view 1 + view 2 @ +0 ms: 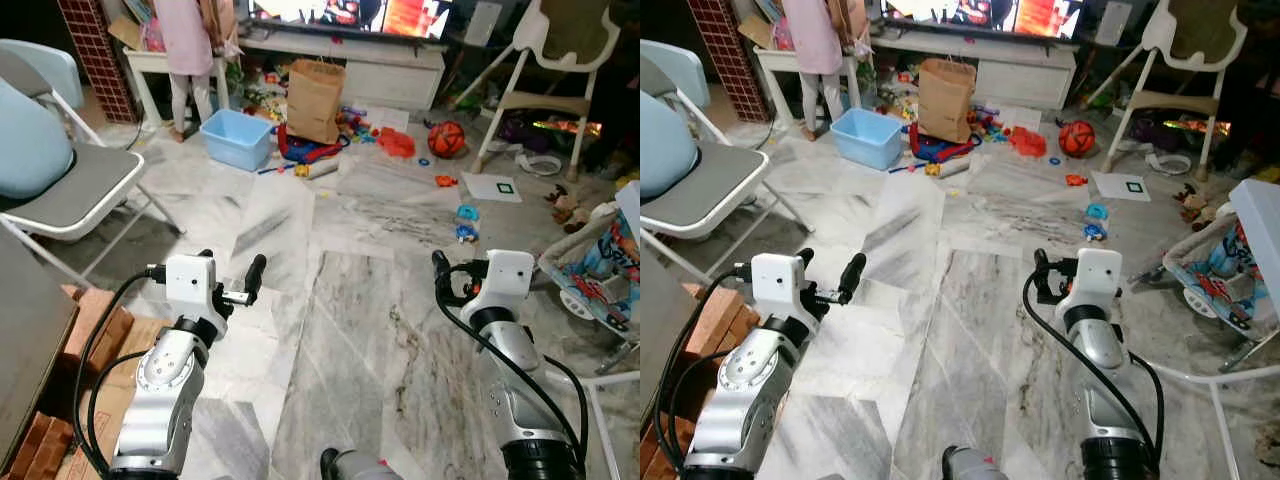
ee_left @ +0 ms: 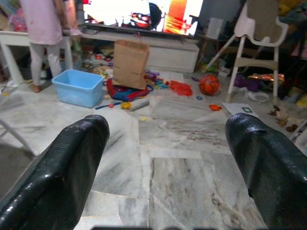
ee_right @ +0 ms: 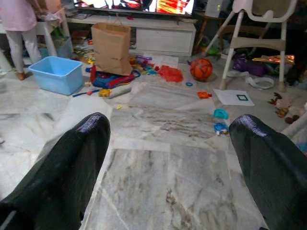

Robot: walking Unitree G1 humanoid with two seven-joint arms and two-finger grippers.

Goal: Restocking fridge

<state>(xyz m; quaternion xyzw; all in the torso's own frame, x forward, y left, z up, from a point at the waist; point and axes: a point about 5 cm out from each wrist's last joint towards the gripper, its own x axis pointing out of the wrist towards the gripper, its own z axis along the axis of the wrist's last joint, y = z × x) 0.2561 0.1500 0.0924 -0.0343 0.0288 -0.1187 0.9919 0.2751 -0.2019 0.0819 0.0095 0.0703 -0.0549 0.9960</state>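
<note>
Both arms are held out low over a grey marble floor (image 1: 360, 330). My left gripper (image 1: 232, 268) is open, its black fingers (image 2: 57, 172) spread wide with nothing between them. My right gripper (image 1: 455, 275) is open too, its fingers (image 3: 62, 172) apart and holding nothing. A brown paper bag (image 1: 315, 100) stands upright on the floor far ahead, among scattered toys. Both wrist views look across the floor toward that bag (image 3: 111, 45).
A person (image 1: 190, 45) stands at the far left by a white table. A blue tub (image 1: 236, 137), a red ball (image 1: 446, 139) and a white high chair (image 1: 540, 80) lie ahead. A folding chair (image 1: 70, 190) and bricks (image 1: 90, 330) are at my left, a child's toy frame (image 1: 600, 270) at my right.
</note>
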